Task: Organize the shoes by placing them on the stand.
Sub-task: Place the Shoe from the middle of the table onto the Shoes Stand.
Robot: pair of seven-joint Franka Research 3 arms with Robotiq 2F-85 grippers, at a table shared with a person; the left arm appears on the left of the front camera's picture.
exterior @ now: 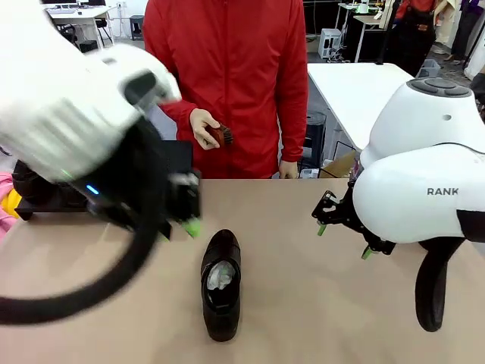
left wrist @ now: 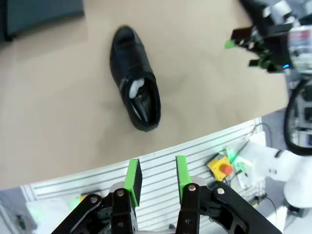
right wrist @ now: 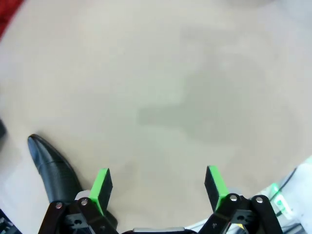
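One shoe (exterior: 221,284) lay on the open table (exterior: 318,318), well apart from the stand (exterior: 38,206) at the far left edge and touched by neither arm, so at least this one was left to be placed. A dark lump on the stand may have been a shoe already set there, but the left arm hid too much to tell. Judged from that, the job was part done at best.

The left gripper (left wrist: 157,163) hung above the near edge of the table with its jaws partly apart and nothing between them. From its wrist view the shoe (left wrist: 134,97) lay ahead of it, and a corner of the stand (left wrist: 44,14) showed beyond. The right gripper (right wrist: 158,175) hovered over bare table with its jaws spread wide and nothing held – the shoe (right wrist: 51,165) lay off to one side of it, near one finger but not touching.

The table was a plain tan top, smooth and uncluttered around the shoe. A person in a red jacket stood at the far side, holding a small brown brush (exterior: 220,135) in one hand (exterior: 203,127). Behind them the room held a white table (exterior: 356,91) and other work desks – an open workshop space.
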